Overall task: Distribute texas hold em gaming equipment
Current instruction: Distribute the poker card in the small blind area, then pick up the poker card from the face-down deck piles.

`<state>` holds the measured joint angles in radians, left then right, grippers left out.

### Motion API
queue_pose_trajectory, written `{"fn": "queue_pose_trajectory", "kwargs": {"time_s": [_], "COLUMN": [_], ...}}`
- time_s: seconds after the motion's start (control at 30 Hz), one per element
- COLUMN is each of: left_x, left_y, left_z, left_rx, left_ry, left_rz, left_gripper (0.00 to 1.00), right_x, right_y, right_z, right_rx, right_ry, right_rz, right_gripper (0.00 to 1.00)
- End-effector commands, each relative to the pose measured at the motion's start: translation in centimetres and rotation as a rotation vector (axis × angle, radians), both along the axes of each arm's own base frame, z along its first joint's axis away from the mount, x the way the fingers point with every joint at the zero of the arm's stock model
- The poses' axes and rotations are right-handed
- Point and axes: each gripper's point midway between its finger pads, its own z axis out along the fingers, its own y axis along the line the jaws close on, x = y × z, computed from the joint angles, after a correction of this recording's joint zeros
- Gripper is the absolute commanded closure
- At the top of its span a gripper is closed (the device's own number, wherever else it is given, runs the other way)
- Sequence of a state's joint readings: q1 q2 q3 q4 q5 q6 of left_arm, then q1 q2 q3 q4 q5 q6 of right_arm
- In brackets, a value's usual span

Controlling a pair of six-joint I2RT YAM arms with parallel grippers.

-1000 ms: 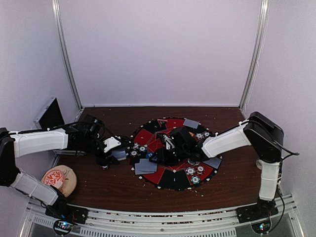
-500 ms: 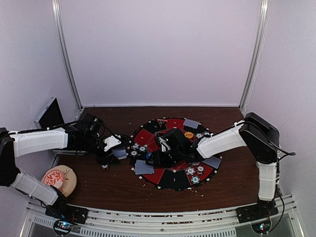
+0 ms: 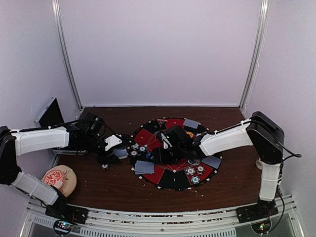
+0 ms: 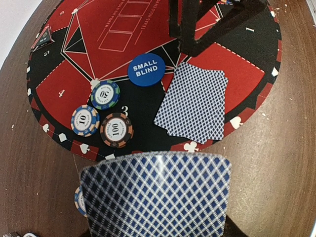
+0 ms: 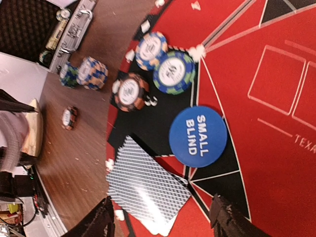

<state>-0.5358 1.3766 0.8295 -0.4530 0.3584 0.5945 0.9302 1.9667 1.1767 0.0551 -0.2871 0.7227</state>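
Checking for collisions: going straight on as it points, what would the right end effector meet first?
Probably the face-down cards just ahead, before the blue SMALL BLIND button; depth is unclear.

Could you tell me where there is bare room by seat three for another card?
The red centre field beyond the small blind disc is bare, as is the wood outside the mat past the laid cards. It is crowded around the three chips beside the disc.
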Motion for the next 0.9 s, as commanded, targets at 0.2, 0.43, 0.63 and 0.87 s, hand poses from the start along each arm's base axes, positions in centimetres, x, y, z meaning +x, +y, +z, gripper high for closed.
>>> {"fn": "queue_pose_trajectory", "kwargs": {"time_s": [0.2, 0.43, 0.63, 0.87], "left_x": [0.6, 0.1, 0.0, -0.5], "left_y": [-2.8, -4.9, -6.1, -6.9], "left_z": [1.5, 1.8, 2.2, 2.3], "left_rx": [-0.031, -0.03, -0.037, -0.043], "left_ry": [-0.023, -0.016, -0.019, -0.016], "left_rz": [-0.056, -0.103, -0.128, -0.151], "left_gripper": [0.47, 0.47, 0.47, 0.47], "right_x": [-1.8, -2.9, -3.2, -2.7], "right_y": [3.1, 4.6, 5.5, 6.3], "right_z": [8.7, 10.3, 9.8, 8.2], "right_rx": [0.369, 0.486, 0.485, 0.456], "right_ry": [-0.024, 0.004, 0.025, 0.045], "right_rz": [0.097, 0.156, 0.167, 0.162], "right_gripper": [0.3, 0.3, 0.3, 0.31]}}
